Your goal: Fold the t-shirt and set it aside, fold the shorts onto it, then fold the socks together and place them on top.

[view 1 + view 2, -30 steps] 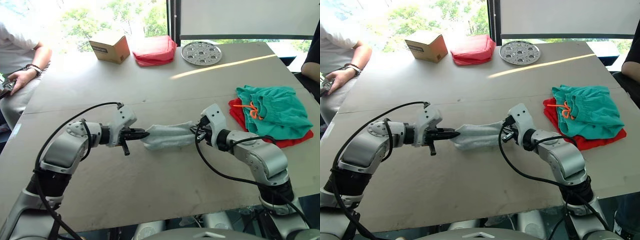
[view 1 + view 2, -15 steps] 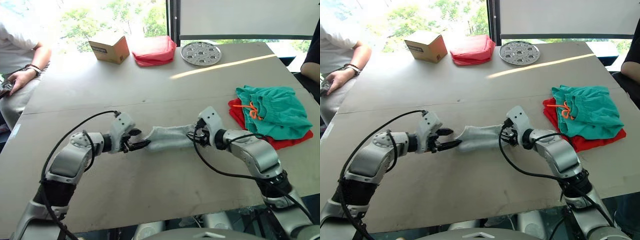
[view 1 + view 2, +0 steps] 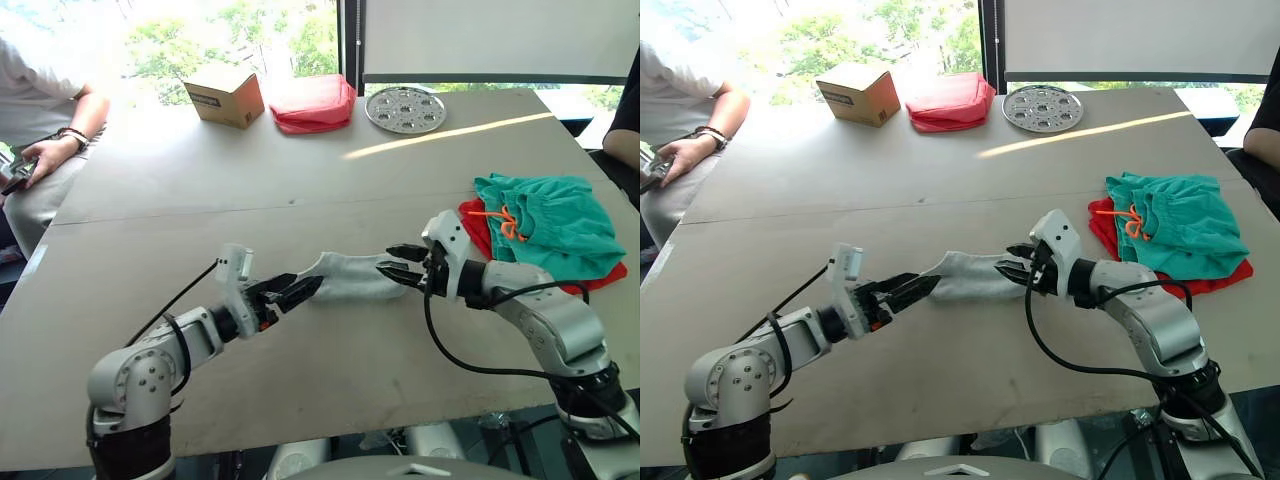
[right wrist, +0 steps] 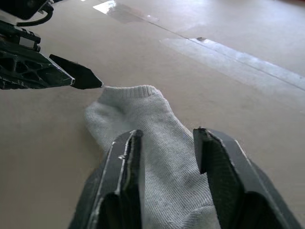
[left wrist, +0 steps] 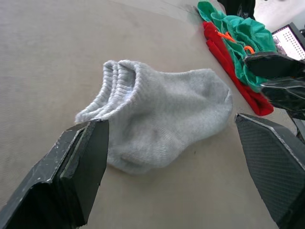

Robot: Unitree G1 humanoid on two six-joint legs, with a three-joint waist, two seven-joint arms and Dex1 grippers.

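The light grey socks lie stacked flat on the table, between my two grippers. My left gripper is open just off the cuff end; in the left wrist view its fingers stand wide apart with the socks ahead of them. My right gripper hovers at the toe end, its fingers apart over the socks and gripping nothing. The teal shorts with an orange drawstring lie on the folded red t-shirt to the right.
At the far edge sit a cardboard box, a pinkish-red folded cloth and a round metal plate. A person sits at the left, and another person's arm shows at the right edge.
Both grippers have let go of the socks, which now lie on the table. My left arm has drawn back toward me; the right gripper has backed off slightly to the right.
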